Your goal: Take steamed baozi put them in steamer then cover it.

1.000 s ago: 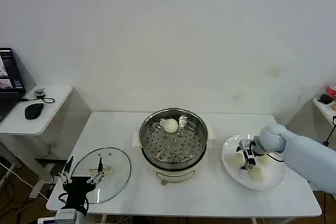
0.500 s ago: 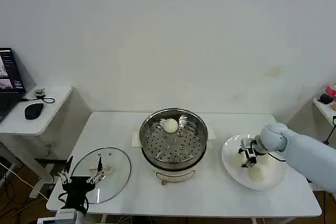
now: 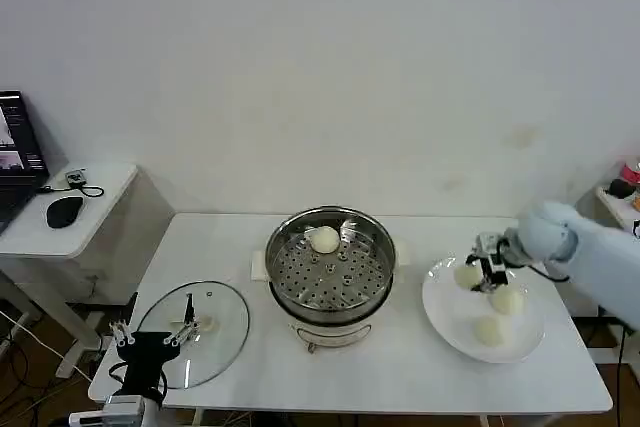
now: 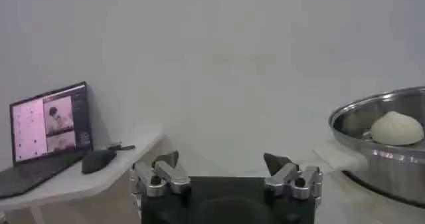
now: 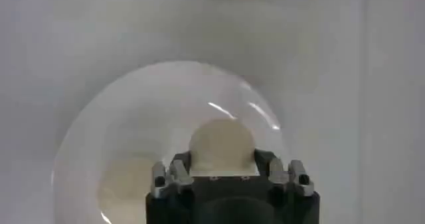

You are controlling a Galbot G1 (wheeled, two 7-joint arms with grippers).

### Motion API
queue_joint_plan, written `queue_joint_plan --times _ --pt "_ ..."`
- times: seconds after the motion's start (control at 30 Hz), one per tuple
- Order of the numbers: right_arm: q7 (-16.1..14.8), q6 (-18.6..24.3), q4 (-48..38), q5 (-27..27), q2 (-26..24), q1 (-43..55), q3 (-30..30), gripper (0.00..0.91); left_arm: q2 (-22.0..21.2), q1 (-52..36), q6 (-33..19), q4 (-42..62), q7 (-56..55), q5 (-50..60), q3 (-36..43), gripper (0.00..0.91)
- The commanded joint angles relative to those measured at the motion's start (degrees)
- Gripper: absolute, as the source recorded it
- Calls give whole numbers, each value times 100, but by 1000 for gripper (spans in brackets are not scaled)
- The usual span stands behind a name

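The steamer (image 3: 331, 265) stands mid-table with one steamed baozi (image 3: 325, 239) on its perforated tray; the left wrist view shows that pot (image 4: 388, 153) and bun (image 4: 396, 127) too. My right gripper (image 3: 483, 274) hangs just above the white plate (image 3: 445, 317), shut on a cream baozi (image 3: 468, 275). In the right wrist view this bun (image 5: 222, 144) sits between the fingers of the right gripper (image 5: 222, 160). Two more baozi (image 3: 508, 300) (image 3: 487, 330) lie on the plate. My left gripper (image 3: 150, 340) rests open at the front left, over the glass lid (image 3: 220, 322).
A side table (image 3: 60, 227) at the left carries a laptop (image 3: 15, 162) and a mouse (image 3: 64, 211). The plate (image 5: 86, 145) lies below the right gripper with another bun (image 5: 126, 187) on it. Bare tabletop runs between steamer and plate.
My right gripper has risen from the plate and shifted toward the back right, carrying a baozi. Two buns stay on the plate. The left arm has barely moved.
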Motion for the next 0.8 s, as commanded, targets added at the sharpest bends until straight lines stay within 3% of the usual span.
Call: queue_joint_plan --times 0.03,0.17,0.27,0.43,0.53,0.63,0.8 --pt "27 -280 704 712 -188 1586 -768 665 14 -19 5 28 -11 3 17 907" --pt "133 -650 1021 1490 336 2594 -1358 675 30 -72 28 12 -10 10 25 907" --pt "323 -994 1053 2157 1138 3006 -1637 675 18 -115 34 30 -17 4 9 907" --pt "554 -1332 642 2811 2307 3079 -1683 675 23 -131 30 36 -26 5 -42 907" --pt "881 -1601 318 3204 2995 2837 -1679 675 57 -136 32 16 -24 -35 -146 907" --pt "1197 -1896 -171 3316 3633 2411 -1643 675 50 -152 33 5 -19 -56 -215 907" --pt "1188 -1956 -824 3148 4260 1949 -1689 675 -9 -133 30 -63 -26 -73 -274 907"
